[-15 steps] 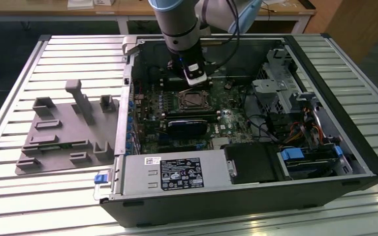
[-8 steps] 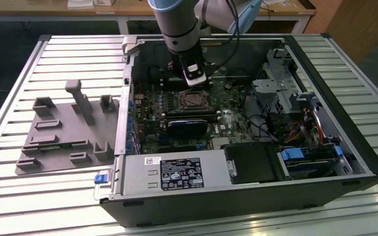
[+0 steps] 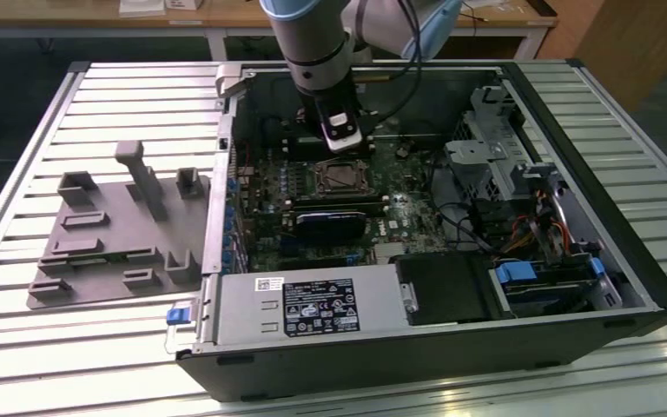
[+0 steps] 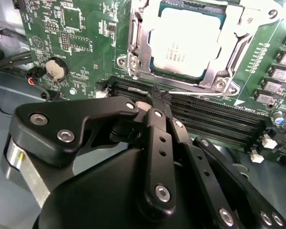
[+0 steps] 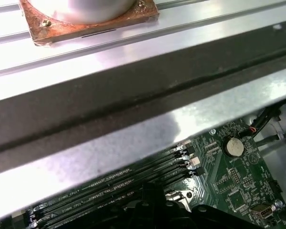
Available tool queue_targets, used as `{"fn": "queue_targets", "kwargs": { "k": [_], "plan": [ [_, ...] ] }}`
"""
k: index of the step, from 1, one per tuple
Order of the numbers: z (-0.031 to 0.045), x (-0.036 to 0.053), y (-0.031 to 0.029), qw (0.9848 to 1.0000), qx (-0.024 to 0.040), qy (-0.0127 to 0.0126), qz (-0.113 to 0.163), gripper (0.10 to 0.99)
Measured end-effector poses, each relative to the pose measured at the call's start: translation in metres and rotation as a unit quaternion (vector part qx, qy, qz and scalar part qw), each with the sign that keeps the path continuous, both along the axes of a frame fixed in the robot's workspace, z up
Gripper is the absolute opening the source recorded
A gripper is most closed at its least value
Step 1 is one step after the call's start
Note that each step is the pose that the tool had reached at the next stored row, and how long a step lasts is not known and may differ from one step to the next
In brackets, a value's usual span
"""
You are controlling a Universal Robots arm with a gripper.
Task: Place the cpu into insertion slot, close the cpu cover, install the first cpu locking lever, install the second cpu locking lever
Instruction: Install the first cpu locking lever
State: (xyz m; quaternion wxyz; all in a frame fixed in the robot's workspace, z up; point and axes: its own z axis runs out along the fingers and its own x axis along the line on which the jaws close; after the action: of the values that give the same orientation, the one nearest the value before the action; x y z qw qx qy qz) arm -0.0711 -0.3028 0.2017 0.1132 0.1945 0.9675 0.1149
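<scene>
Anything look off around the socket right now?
One thing: a thin silver lever juts out over the memory slots beside the cpu cover instead of lying along it, so it looks unlatched. The gripper, jaws together, is at its near end. The cpu sits flat.

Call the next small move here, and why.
Probably ease the tool down onto the thin locking lever beside the cpu cover. The cpu already sits under that lowered cover, and the tool's tip is at the lever; whether it is latched cannot be told.
</scene>
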Motion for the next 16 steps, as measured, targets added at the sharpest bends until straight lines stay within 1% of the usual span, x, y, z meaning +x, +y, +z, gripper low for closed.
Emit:
{"fn": "queue_targets", "kwargs": {
  "k": [2, 12, 16],
  "plan": [
    [-0.0005, 0.0, 0.0002, 1.0, -0.001, -0.0005, -0.003, 0.102],
    [-0.0045, -0.0002, 0.0005, 0.9998, -0.0046, -0.0047, -0.017, 0.102],
    [-0.0051, -0.0004, 0.0014, 0.9997, -0.0053, -0.005, -0.023, 0.102]
  ]
}}
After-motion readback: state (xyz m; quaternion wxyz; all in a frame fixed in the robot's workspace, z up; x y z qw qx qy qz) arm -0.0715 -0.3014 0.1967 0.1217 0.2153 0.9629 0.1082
